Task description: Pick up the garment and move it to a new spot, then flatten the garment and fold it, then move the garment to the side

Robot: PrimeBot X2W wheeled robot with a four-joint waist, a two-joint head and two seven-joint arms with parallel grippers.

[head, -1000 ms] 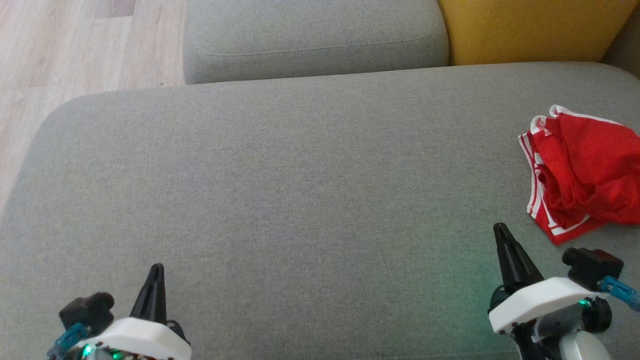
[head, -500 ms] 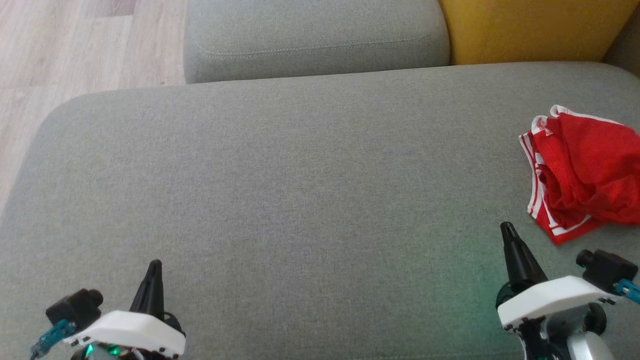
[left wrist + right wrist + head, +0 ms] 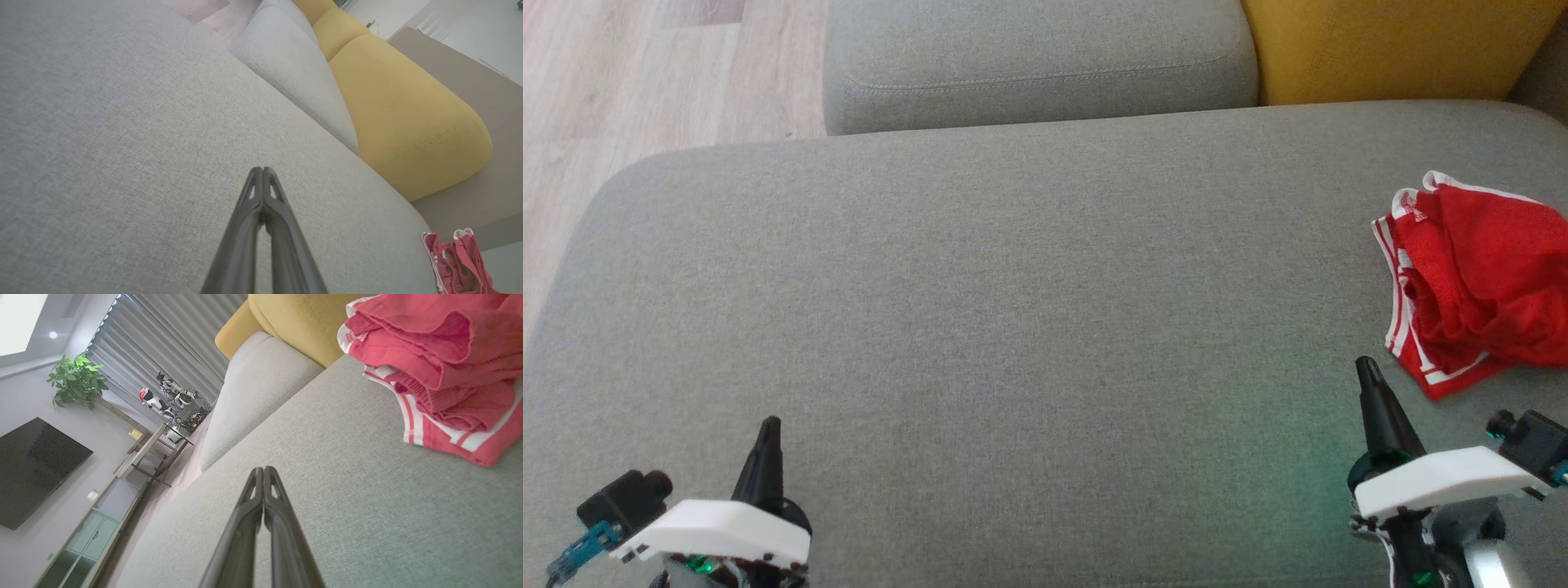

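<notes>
The garment is a crumpled pair of red shorts with white stripes, lying at the right edge of the grey sofa seat. It also shows at the upper right of the right wrist view and, small, at the lower right of the left wrist view. My right gripper hovers just below and left of the garment, shut and empty, its tips pressed together. Far to the left, my left gripper sits over bare seat, shut with nothing in it.
A grey back cushion and a yellow cushion line the far side of the seat. Wooden floor lies off the seat's left edge. In the right wrist view a television, a plant and shelving stand across the room.
Both grippers have drifted outward, the left one further left, the right one rightward toward the garment. The garment has not moved.
</notes>
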